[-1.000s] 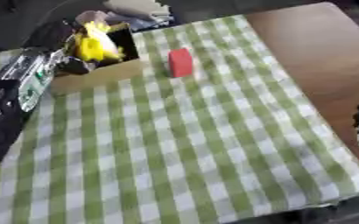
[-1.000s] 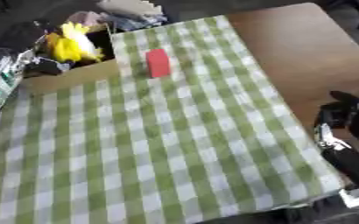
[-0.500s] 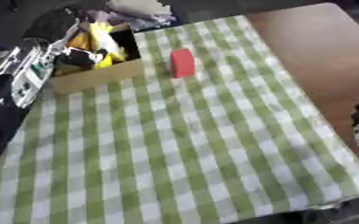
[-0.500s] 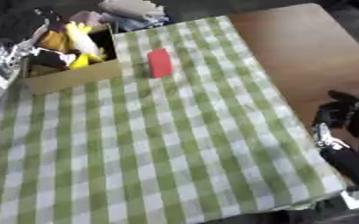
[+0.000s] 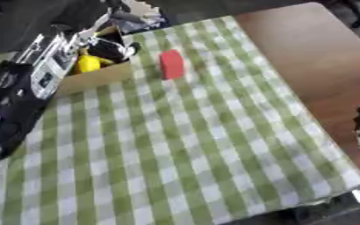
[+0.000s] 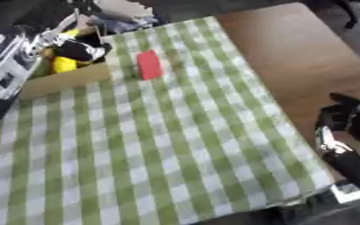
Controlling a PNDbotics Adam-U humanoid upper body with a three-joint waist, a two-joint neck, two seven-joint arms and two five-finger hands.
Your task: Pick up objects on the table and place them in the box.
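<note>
At the far left corner of the table [image 5: 306, 57], the robot's left hand [image 6: 72, 44] is reaching over the open brown cardboard box [image 5: 99, 75]. Its dark fingers are above the contents, and whether they are released or clenched I cannot tell. Inside the box a yellow rounded object [image 5: 87, 64] is showing below the fingers, touching the front wall from within; more dark and pale items are piling behind it, too jumbled to name.

Just right of the box, near the far edge, a small red rectangular block [image 5: 171, 64] is lying on the green and white checked tablecloth [image 5: 175, 145], close to the box but apart from it. It is the one loose thing waiting on the cloth. It looks stiff and light, with flat faces, so it will probably not deform or slip much; taking it across its two long sides, thumb against fingers, seems the soundest hold. The cloth under it may wrinkle if fingers drag.

At the near right edge, over the bare brown wood, the right hand [image 6: 344, 127] is resting idle, fingers relaxed and holding nothing.
</note>
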